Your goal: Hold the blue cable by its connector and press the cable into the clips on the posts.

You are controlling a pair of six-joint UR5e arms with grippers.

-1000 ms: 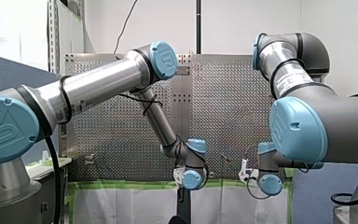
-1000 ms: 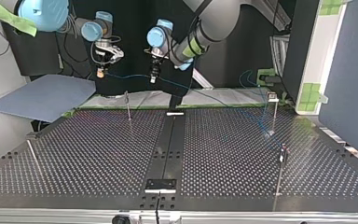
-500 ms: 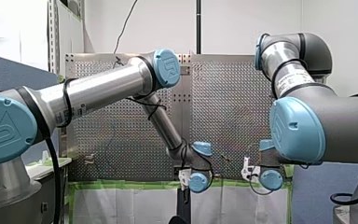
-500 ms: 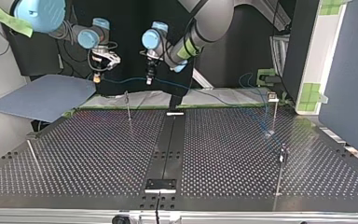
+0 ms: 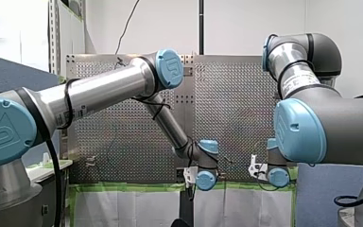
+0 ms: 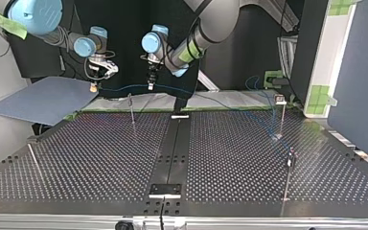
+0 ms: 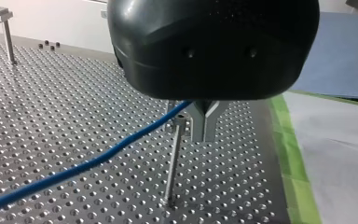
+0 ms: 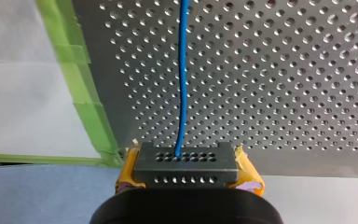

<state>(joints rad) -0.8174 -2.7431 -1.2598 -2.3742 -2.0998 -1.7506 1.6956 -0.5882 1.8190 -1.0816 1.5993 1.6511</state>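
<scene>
Connector (image 8: 186,164) pinched between pads (image 8: 127,169) of right gripper (image 8: 186,159), blue cable (image 7: 98,161) seemingly nipped by left gripper (image 7: 203,126)

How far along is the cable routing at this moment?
Done: my right gripper holds the connector between yellow pads; my left gripper grips the blue cable further along. In hand: the cable hangs above the near post, not in its clip. Left: pressing it in; the other posts' clips are unclear.

Your left arm (image 5: 99,90) reaches far across; your left gripper (image 6: 150,85) points down, metal fingers (image 7: 204,122) pinched together around the blue cable (image 7: 98,161); your right gripper (image 8: 186,163), nearby, clamps the connector (image 8: 186,169) between yellow pads (image 8: 248,169).
</scene>
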